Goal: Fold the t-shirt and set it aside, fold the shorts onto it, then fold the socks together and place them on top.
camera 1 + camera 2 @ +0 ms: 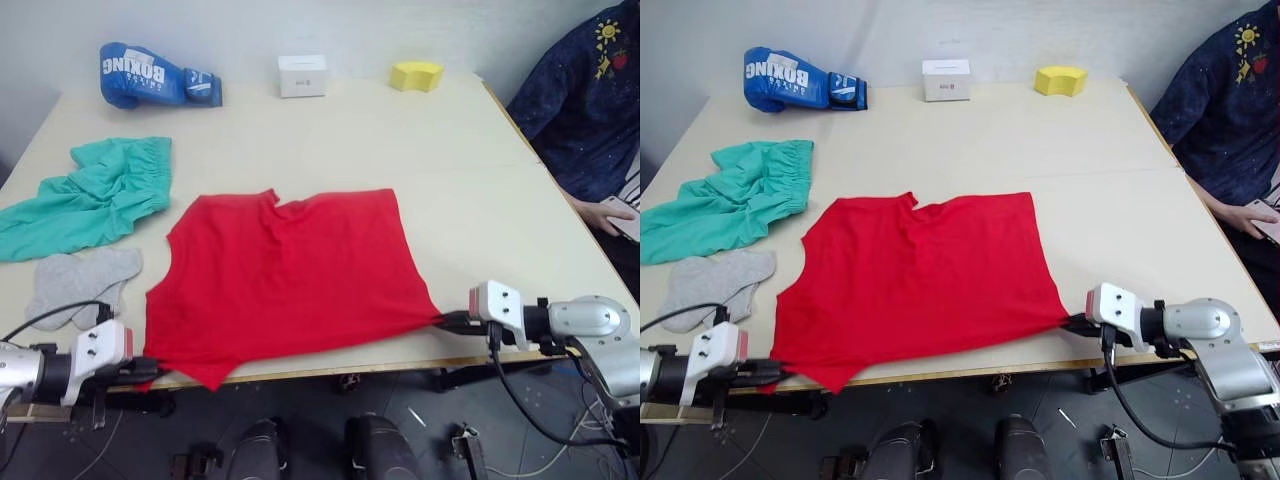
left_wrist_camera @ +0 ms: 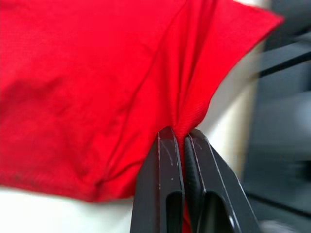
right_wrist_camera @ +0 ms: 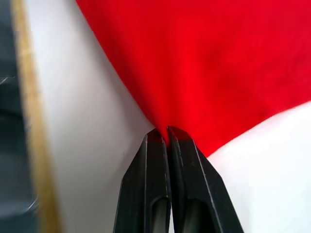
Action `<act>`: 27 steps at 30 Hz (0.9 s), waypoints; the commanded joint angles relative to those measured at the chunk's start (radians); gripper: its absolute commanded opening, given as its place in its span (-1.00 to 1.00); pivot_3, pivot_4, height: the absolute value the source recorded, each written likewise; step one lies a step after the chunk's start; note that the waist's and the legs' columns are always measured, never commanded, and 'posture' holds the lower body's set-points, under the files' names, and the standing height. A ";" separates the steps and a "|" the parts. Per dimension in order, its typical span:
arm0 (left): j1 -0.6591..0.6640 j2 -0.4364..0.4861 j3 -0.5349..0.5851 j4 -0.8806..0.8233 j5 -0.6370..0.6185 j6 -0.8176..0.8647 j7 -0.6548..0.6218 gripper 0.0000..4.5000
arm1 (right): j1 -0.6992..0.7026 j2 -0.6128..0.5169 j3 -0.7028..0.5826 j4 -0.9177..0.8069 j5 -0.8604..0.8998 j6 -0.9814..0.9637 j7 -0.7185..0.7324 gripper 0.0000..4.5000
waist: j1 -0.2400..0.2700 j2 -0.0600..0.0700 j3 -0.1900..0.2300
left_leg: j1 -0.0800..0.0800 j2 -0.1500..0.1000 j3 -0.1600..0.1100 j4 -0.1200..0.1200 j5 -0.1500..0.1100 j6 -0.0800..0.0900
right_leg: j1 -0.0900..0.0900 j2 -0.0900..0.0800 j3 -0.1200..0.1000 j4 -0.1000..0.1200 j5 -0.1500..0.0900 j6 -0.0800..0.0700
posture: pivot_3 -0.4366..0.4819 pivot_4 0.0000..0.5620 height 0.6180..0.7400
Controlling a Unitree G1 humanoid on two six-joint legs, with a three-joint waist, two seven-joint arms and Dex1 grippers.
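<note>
T-shirt (image 1: 285,280), bright red, spread flat near the front edge of the cream table (image 1: 450,170), with both lower corners pulled out toward the table edge. Going left to right: left gripper (image 2: 183,137) at the table's front-left edge, black fingers pressed together on the shirt's near-left corner, cloth bunched between them. Grey socks (image 1: 80,283) lying flat just left of the shirt, near the front-left. Teal shorts (image 1: 95,200) crumpled behind the socks, well apart from the shirt's body. Blue boxing glove (image 1: 155,76) at the far-left of the table, small white box (image 1: 302,75) at far centre, yellow sponge (image 1: 416,75) further right. Right gripper (image 3: 166,131) at the front-right, fingers closed tight on the shirt's near-right corner. Person in a dark blue sleeve (image 1: 575,110) seated beyond the table's right side.
</note>
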 commanded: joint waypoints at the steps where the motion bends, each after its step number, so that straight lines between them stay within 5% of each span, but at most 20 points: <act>1: 0.048 0.030 0.067 -0.069 -0.025 0.090 -0.018 -0.98 | 0.026 -0.043 -0.013 -0.064 0.041 0.054 0.044 -1.00 | 0.001 0.000 0.000 | 0.000 0.000 0.000 0.000 0.000 0.000 | 0.000 0.000 0.001 0.000 0.000 -0.001 | -0.05 -0.47 1.00; 4: -0.012 0.030 0.066 -0.092 -0.059 0.174 0.006 -0.98 | -0.017 -0.023 -0.027 -0.071 0.068 0.075 0.031 -1.00 | 0.001 -0.001 0.000 | 0.000 0.001 -0.001 0.000 -0.002 -0.004 | 0.000 0.000 0.005 0.000 -0.001 -0.002 | -0.05 -0.47 1.00; 8: -0.299 0.001 0.012 -0.029 -0.080 0.240 0.099 -0.98 | -0.223 0.041 -0.082 0.029 0.113 0.078 -0.045 -1.00 | 0.001 -0.001 0.001 | 0.000 0.001 -0.001 0.000 -0.001 -0.005 | 0.000 0.000 0.005 0.000 0.000 -0.003 | -0.05 -0.47 1.00; 11: -0.630 -0.034 -0.090 0.119 0.027 0.235 0.220 -0.98 | -0.471 0.108 -0.134 0.211 0.078 0.001 -0.198 -1.00 | 0.004 -0.002 0.001 | -0.001 0.000 -0.001 0.000 0.002 -0.002 | -0.001 0.001 0.006 0.001 0.001 -0.003 | -0.05 -0.47 1.00; 14: -1.072 -0.104 -0.205 0.358 0.220 0.297 0.503 -0.98 | -0.755 0.141 -0.169 0.467 -0.056 -0.127 -0.490 -1.00 | 0.015 -0.004 0.003 | -0.003 -0.002 0.000 0.002 0.007 -0.006 | -0.004 0.005 0.003 0.003 0.002 -0.001 | -0.05 -0.47 1.00; 19: -1.635 -0.167 -0.246 0.782 0.427 -0.258 0.882 -0.98 | -1.052 0.113 -0.190 0.774 -0.210 -0.500 -0.816 -1.00 | 0.021 -0.010 0.006 | -0.025 -0.002 0.003 0.016 0.004 -0.006 | -0.022 0.006 0.000 0.007 0.003 0.001 | -0.05 -0.47 1.00; 23: -1.756 -0.145 -0.248 0.895 0.443 -0.629 0.901 -0.98 | -1.088 0.068 -0.171 0.829 -0.306 -0.676 -0.949 -1.00 | 0.013 -0.009 0.006 | -0.026 -0.003 0.015 0.014 -0.006 0.002 | -0.027 0.003 -0.007 0.005 0.003 0.003 | -0.05 -0.47 1.00; 27: -1.545 -0.110 -0.255 0.810 0.401 -0.768 0.770 -0.98 | -0.898 0.031 -0.164 0.728 -0.333 -0.733 -0.938 -1.00 | 0.009 -0.008 0.005 | -0.017 -0.004 0.025 0.015 -0.014 0.008 | -0.023 -0.003 -0.015 0.004 0.002 0.004 | -0.05 -0.47 1.00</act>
